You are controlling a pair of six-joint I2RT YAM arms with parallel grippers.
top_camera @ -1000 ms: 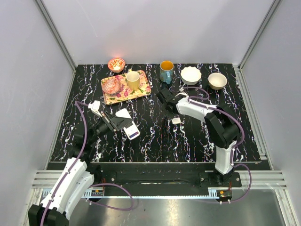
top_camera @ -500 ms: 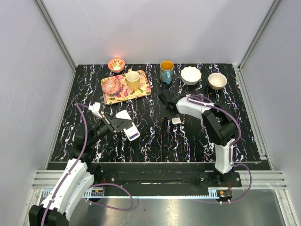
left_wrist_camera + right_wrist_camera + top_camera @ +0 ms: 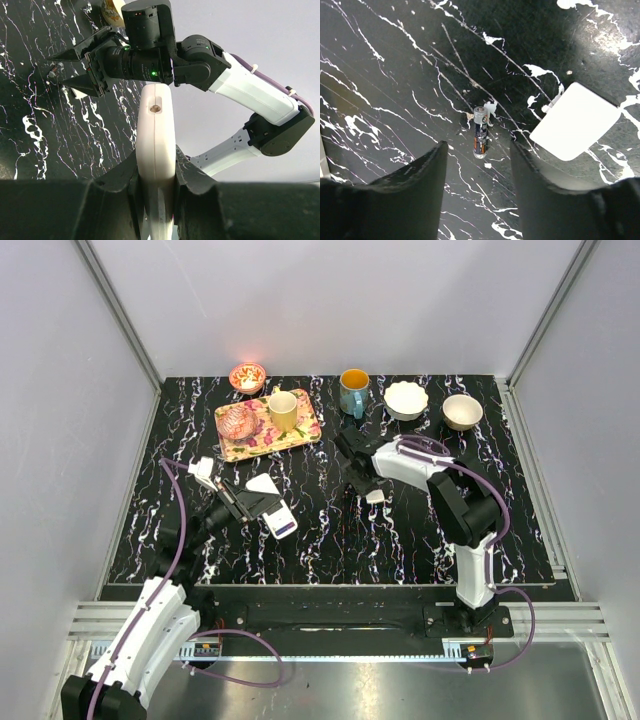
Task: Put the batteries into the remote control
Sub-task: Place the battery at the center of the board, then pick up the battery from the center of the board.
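The white remote control (image 3: 280, 521) is held edge-on above the table's left half, with my left gripper (image 3: 262, 505) shut on it. In the left wrist view the remote control (image 3: 156, 125) stands clamped between both jaws of the left gripper (image 3: 156, 170). One battery (image 3: 480, 133), a slim dark cylinder with an orange band, lies on the black marble. It rests just ahead of my right gripper (image 3: 479, 150), which is open and empty, its fingers to either side. In the top view the right gripper (image 3: 353, 478) hangs over that spot and hides the battery.
A small white cover piece (image 3: 575, 121) lies right of the battery, also seen as the cover piece (image 3: 375, 496). At the back stand a floral tray (image 3: 303, 430) with a yellow cup (image 3: 283, 410) and pink bowl (image 3: 237, 422), an orange bowl (image 3: 247, 376), a blue mug (image 3: 353, 390) and two white bowls (image 3: 406, 400).
My right gripper has opened and shifted slightly toward the near side. The left gripper has kept still with the remote control in it.
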